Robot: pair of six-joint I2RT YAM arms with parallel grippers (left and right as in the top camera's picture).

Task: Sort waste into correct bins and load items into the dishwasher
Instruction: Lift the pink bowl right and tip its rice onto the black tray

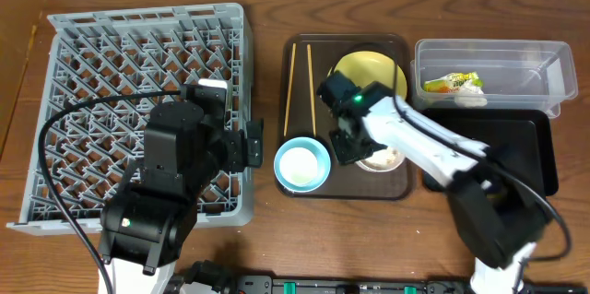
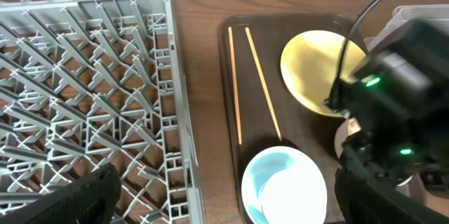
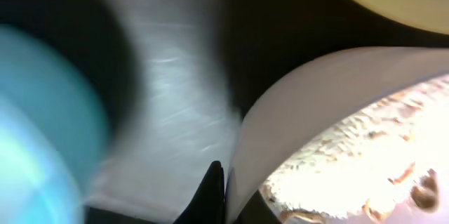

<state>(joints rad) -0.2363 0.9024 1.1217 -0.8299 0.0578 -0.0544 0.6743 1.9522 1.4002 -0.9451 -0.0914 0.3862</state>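
My right gripper (image 1: 353, 147) is shut on the rim of the white bowl (image 1: 385, 159) at the front of the dark brown serving tray (image 1: 396, 188). In the right wrist view one fingertip (image 3: 224, 196) presses the bowl's outer wall (image 3: 316, 97), and beige food scraps (image 3: 351, 154) lie inside. The light blue bowl (image 1: 302, 165) sits at the tray's front left. Behind it are two chopsticks (image 1: 293, 87) and the yellow plate (image 1: 369, 68). My left gripper (image 2: 224, 196) is open and empty between the grey dish rack (image 1: 138, 54) and the tray. The small white cup is not clearly visible.
The clear tub (image 1: 544, 64) at the back right holds the snack wrapper (image 1: 452, 82) and crumpled white paper (image 1: 472, 97). The shallow black tray (image 1: 539, 147) lies just in front of it. The rack (image 2: 84, 76) holds nothing. My right arm crosses above the black tray.
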